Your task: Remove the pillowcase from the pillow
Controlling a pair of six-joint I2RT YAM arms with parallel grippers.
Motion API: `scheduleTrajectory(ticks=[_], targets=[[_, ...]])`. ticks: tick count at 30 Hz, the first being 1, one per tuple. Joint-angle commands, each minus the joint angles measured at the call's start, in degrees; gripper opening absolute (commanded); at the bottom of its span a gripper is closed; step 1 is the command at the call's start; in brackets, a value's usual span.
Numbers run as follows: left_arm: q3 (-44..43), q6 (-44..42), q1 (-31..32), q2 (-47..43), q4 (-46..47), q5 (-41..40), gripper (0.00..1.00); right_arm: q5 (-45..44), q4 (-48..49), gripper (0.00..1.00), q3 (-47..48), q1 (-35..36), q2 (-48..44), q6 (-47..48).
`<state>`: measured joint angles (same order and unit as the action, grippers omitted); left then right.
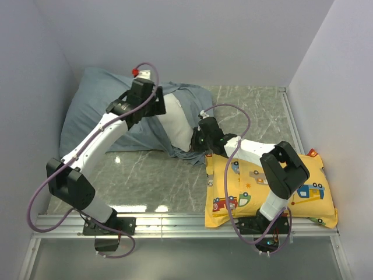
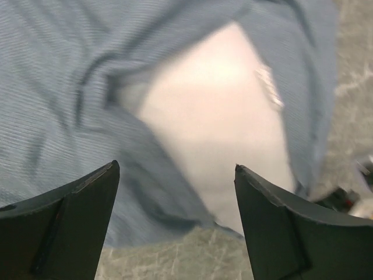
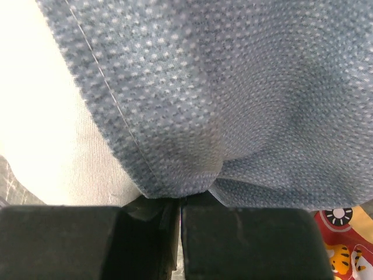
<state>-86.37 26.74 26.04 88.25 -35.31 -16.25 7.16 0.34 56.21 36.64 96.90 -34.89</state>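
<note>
The dusty blue-grey pillowcase lies bunched at the back left, still round most of the white pillow, whose bare end sticks out toward the middle. My left gripper hovers over the seam between cloth and pillow. In the left wrist view it is open, with only pillowcase, pillow and table between its fingers. My right gripper sits at the pillow's near end. In the right wrist view it is shut on the hem of the pillowcase, beside the pillow.
A yellow cartoon-vehicle pillow lies at the front right under the right arm, its corner also showing as yellow print. White walls close in the left, back and right. A metal rail runs along the near edge of the marble tabletop.
</note>
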Motion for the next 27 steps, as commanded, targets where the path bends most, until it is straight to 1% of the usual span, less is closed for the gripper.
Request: scheduleTrajectory(ticks=[1,4,9,13,14,18,19,20,21,22,24,25,26,27], targets=[[-4.68,-2.84,6.98,-2.82,-3.44,-6.51,0.86,0.66,3.53,0.02,0.92,0.09,-1.81,-0.52],[-4.78,-1.88,10.43,-2.29,-3.01,-4.32,0.88,0.58,3.79,0.01,0.84,-0.08,-1.89,-0.79],[-0.47,0.06,13.41,2.10,1.72,-3.35,0.91,-0.04,3.97,0.00,0.49,-0.08,-2.42,-1.40],[1.73,1.47,13.86,5.79,5.25,-4.14,0.94,-0.57,3.88,0.00,0.22,-0.17,-2.86,-1.67],[1.99,1.64,13.77,7.71,5.60,-4.14,0.99,-0.48,3.88,0.00,0.22,-0.17,-2.86,-1.75],[2.61,2.79,13.77,11.85,7.89,-4.49,0.99,-0.39,4.67,0.00,-0.57,-0.34,-3.30,-2.55],[2.52,3.49,13.86,12.82,7.54,-5.19,0.98,-0.48,4.84,0.00,-0.66,-0.34,-3.47,-2.72],[1.65,4.10,13.77,14.92,6.75,-7.54,0.94,-0.65,5.02,0.00,-1.01,-0.52,-3.65,-2.81],[1.12,4.63,13.86,15.89,5.96,-8.87,0.87,-0.74,5.02,0.00,-1.10,-0.61,-4.00,-2.90],[0.68,4.72,13.77,16.69,5.17,-10.37,0.65,-0.83,5.02,0.00,-1.27,-0.61,-4.18,-2.81],[-0.38,4.46,13.77,18.18,4.72,-13.09,0.37,-1.00,5.11,0.00,-1.89,-0.96,-4.62,-2.81],[-0.73,4.46,13.68,18.36,4.55,-13.45,0.15,-0.92,5.11,0.00,-2.06,-0.96,-4.97,-2.72],[-1.25,4.29,13.68,18.19,4.11,-13.54,0.06,-1.00,4.76,0.00,-2.15,-1.31,-5.06,-2.46],[-1.43,4.20,13.77,17.84,3.93,-13.54,0.00,-1.53,4.50,0.00,-2.24,-1.40,-5.49,-2.28]])
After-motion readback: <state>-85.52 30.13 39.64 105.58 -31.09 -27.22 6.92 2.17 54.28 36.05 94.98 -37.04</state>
